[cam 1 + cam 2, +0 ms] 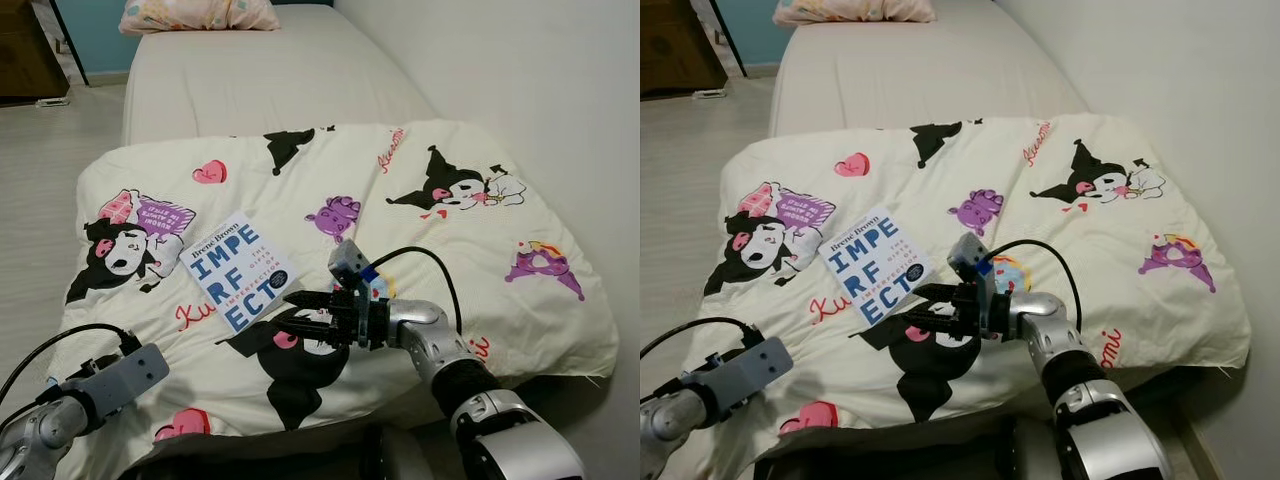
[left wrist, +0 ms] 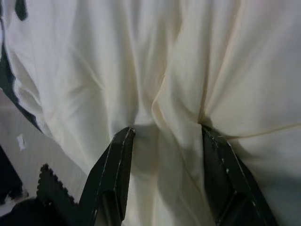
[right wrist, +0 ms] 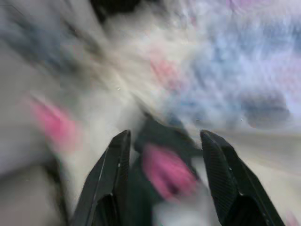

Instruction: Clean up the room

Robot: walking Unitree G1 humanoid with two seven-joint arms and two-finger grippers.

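One book (image 1: 239,272) lies face up on the cartoon-print quilt (image 1: 400,210) spread over the bed (image 1: 250,80), with the right gripper (image 1: 300,318) just beside its near corner, jaws parted and holding nothing. Down at the quilt's near left edge, the left gripper (image 2: 164,155) has its jaws spread wide against the cream fabric

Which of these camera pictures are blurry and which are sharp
Right wrist view: heavy motion blur, blanket print smeared, only the right end effector fingers stay fairly crisp. Left wrist view: sharp on the cream blanket folds, dim near the left end effector. Both eye views: evenly lit and sharp; the book title is legible.
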